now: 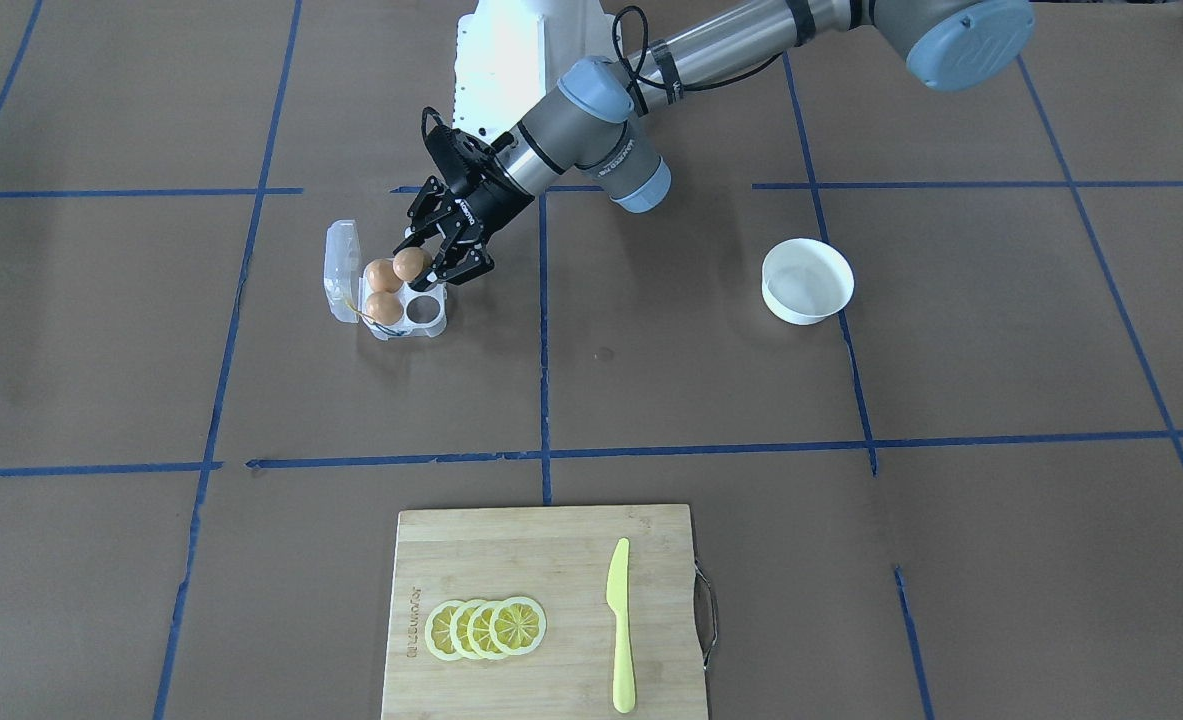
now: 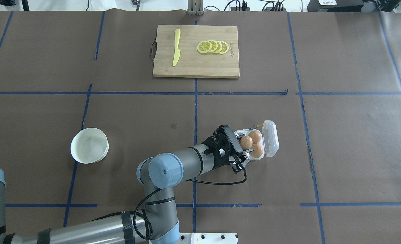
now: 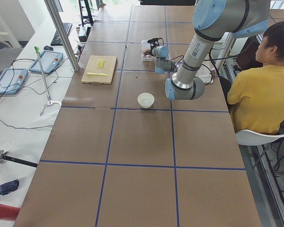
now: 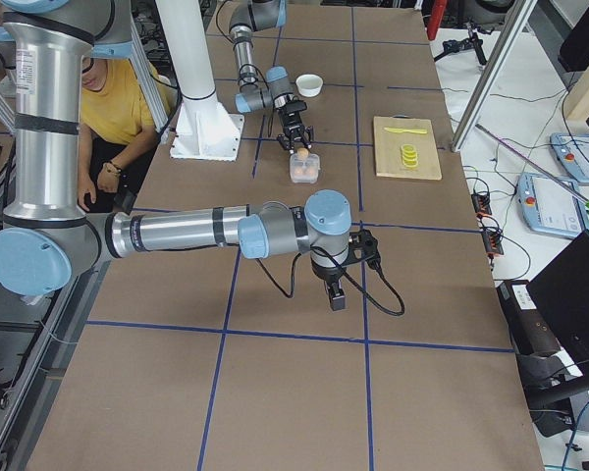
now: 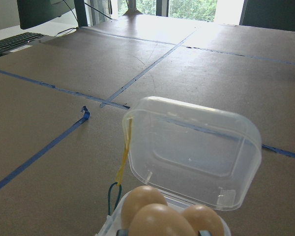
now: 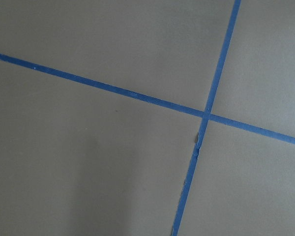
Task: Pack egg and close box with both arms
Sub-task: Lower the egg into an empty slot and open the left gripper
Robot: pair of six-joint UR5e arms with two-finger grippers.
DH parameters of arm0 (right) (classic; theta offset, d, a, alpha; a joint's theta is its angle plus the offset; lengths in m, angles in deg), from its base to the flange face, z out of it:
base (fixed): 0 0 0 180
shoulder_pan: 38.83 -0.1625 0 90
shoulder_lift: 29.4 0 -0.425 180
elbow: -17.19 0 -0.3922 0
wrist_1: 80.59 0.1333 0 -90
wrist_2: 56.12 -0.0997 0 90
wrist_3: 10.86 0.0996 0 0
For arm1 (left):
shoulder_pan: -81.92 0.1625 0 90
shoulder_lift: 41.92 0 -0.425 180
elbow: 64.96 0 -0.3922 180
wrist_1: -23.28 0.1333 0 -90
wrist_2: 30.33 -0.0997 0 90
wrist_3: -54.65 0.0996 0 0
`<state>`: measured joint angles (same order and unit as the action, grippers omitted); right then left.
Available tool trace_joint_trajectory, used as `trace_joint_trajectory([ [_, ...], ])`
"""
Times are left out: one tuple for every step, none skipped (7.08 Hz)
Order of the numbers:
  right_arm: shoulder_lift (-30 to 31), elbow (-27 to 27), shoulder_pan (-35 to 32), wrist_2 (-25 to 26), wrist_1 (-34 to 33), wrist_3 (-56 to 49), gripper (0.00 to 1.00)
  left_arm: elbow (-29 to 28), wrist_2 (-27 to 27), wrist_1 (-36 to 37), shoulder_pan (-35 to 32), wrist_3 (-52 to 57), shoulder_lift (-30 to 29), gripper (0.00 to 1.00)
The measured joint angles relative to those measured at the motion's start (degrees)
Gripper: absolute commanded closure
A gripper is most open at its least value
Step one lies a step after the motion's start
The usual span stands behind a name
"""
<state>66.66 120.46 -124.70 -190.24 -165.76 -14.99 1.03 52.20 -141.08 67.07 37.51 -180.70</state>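
The clear box [image 1: 421,318] stands on the table with its hinged lid [image 1: 342,268] open and upright. Two eggs [image 1: 382,275] [image 1: 384,307] sit in the cells next to the lid. My left gripper [image 1: 425,268] is shut on a third egg [image 1: 409,264] and holds it over the cell nearest the robot. The overhead view shows this gripper [image 2: 242,146], the held egg [image 2: 246,141] and the lid [image 2: 271,138]. In the left wrist view the held egg [image 5: 160,222] fills the bottom edge before the lid [image 5: 191,147]. My right gripper [image 4: 336,294] hangs over bare table; I cannot tell its state.
A round white bowl [image 1: 807,281] stands apart on the robot's left side. A wooden cutting board [image 1: 551,560] with lemon slices [image 1: 486,628] and a yellow knife [image 1: 620,625] lies at the far edge. The white pedestal [image 1: 526,60] stands behind the box. A person [image 3: 255,94] sits beside the table.
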Motion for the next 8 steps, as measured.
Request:
trace_joint_trajectory([
  [0.0, 0.0, 0.0, 0.01, 0.0, 0.0, 0.0, 0.01, 0.0, 0.0, 0.08, 0.0, 0.0, 0.34],
  [0.0, 0.0, 0.0, 0.05, 0.0, 0.0, 0.0, 0.01, 0.0, 0.0, 0.12, 0.0, 0.01, 0.32],
  [0.0, 0.0, 0.0, 0.06, 0.0, 0.0, 0.0, 0.01, 0.0, 0.0, 0.15, 0.0, 0.05, 0.32],
  [0.0, 0.0, 0.0, 0.04, 0.0, 0.0, 0.0, 0.01, 0.02, 0.0, 0.17, 0.0, 0.08, 0.32],
  [0.0, 0.0, 0.0, 0.06, 0.0, 0.0, 0.0, 0.09, 0.06, 0.0, 0.17, 0.0, 0.06, 0.32],
  [0.0, -0.01, 0.0, 0.06, 0.0, 0.0, 0.0, 0.36, 0.12, 0.08, 0.07, -0.04, 0.05, 0.31],
  [0.02, -0.05, 0.0, 0.03, 0.0, 0.0, 0.0, 1.08, 0.28, 0.32, -0.34, -0.29, 0.05, 0.31],
  [0.06, -0.07, 0.0, 0.01, 0.0, 0.0, 0.0, 2.39, 1.32, 1.18, -1.34, -0.75, 0.04, 0.23],
])
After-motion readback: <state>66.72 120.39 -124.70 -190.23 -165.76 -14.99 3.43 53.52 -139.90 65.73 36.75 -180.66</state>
